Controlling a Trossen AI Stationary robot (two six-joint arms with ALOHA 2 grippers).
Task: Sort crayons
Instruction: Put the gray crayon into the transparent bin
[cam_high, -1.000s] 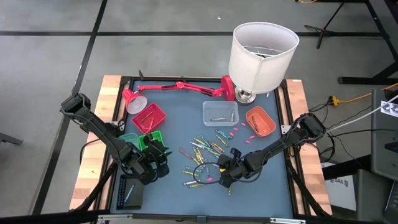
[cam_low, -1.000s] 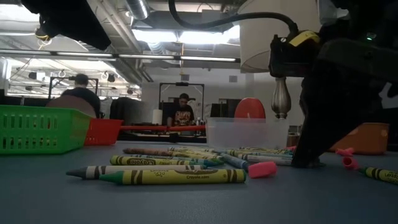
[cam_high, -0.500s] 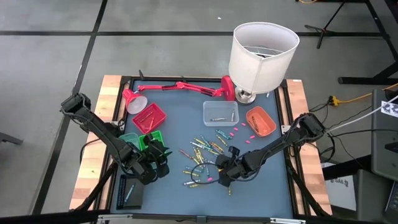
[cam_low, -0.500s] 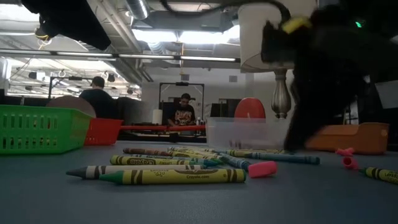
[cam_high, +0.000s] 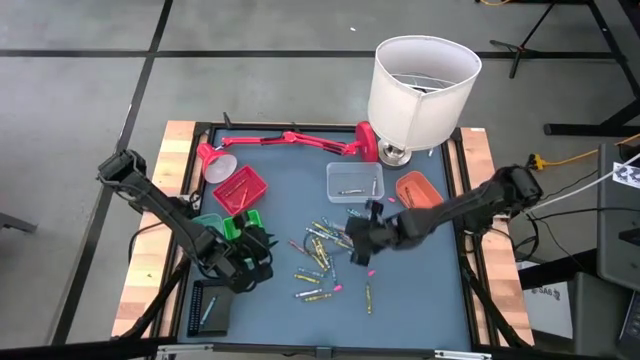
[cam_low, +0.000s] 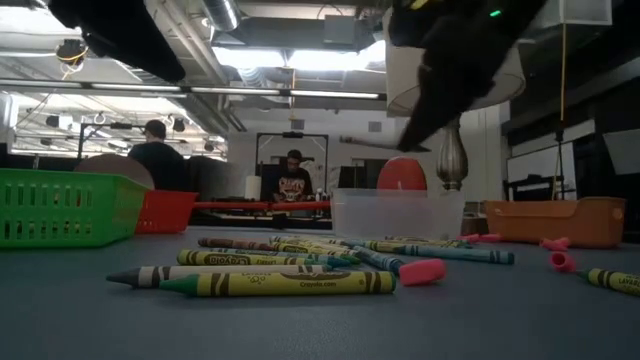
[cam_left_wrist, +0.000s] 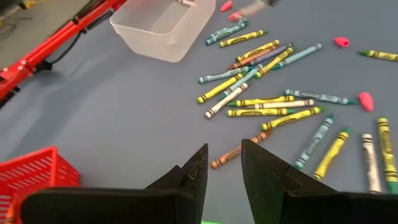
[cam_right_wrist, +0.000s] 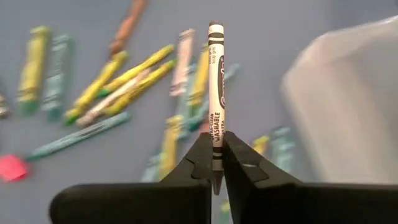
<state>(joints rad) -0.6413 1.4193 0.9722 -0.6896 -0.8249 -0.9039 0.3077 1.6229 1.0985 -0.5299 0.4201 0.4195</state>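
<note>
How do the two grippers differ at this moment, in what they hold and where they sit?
The right gripper is shut on a grey crayon and raised above the table near the clear tray; the left gripper holds nothing, its fingers slightly apart. The left gripper sits by the green tray, clear of the loose crayons; the right gripper is over them. Both are dark two-finger grippers.

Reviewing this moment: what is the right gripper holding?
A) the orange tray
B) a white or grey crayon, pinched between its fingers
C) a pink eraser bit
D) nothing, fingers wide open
B: in the right wrist view the right gripper is shut on a white-grey crayon that sticks out past its fingertips, above the scattered crayons on the table.
</note>
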